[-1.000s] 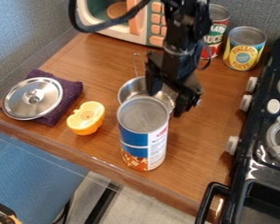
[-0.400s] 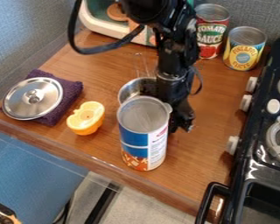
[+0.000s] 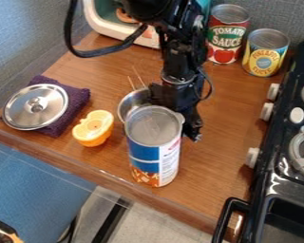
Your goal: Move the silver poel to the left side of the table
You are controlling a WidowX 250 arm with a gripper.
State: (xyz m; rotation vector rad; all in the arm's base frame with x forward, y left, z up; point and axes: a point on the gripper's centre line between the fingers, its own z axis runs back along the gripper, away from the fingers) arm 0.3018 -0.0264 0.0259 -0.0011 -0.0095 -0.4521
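Wooden tabletop (image 3: 227,111) beside a black stove (image 3: 275,175). We see the gripper (image 3: 191,127) near mid-view (partly hidden; we cannot tell whether it is open or closed), behind the tall can (image 3: 153,154). Between gripper and orange toy (image 3: 93,129), we locate the silver pot (image 3: 129,100), partly occluded.

Shiny metal pot (image 3: 131,101), glossy steel lid (image 3: 35,107), rough purple cloth (image 3: 78,96), smooth wood-look tabletop (image 3: 107,71), matt blue-grey wall (image 3: 27,38).
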